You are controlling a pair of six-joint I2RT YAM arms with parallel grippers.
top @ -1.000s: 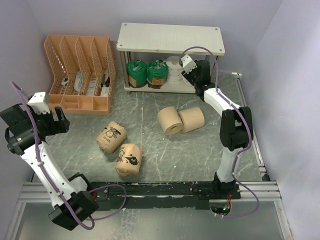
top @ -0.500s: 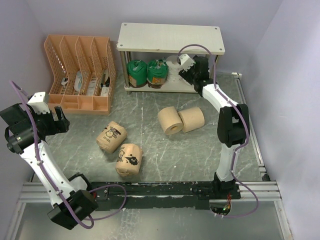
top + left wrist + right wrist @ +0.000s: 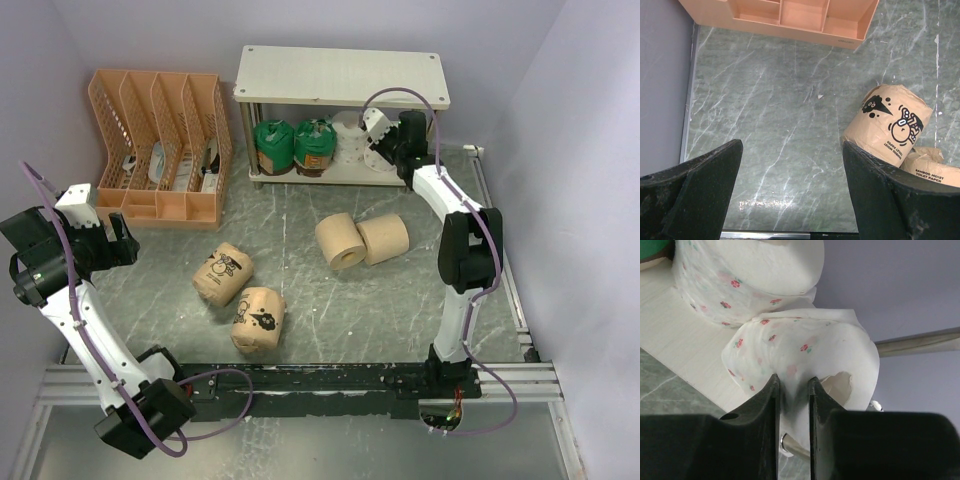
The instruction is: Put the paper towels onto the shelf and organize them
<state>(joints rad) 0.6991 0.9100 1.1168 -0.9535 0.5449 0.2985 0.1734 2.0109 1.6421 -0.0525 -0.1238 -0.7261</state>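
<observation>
On the lower board of the shelf (image 3: 340,75) I see two green-topped rolls (image 3: 272,147). The right wrist view shows my right gripper (image 3: 792,387) almost closed, pinching the wall of a dotted roll (image 3: 810,350) on that board. My left gripper (image 3: 792,167) is wide open and empty.

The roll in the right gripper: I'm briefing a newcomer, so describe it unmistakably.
Find the two-tier shelf at the table's far edge. At the right of its lower board, the right gripper pinches a white dotted roll. Its dotted neighbour stands free; only this one is clamped.
</observation>
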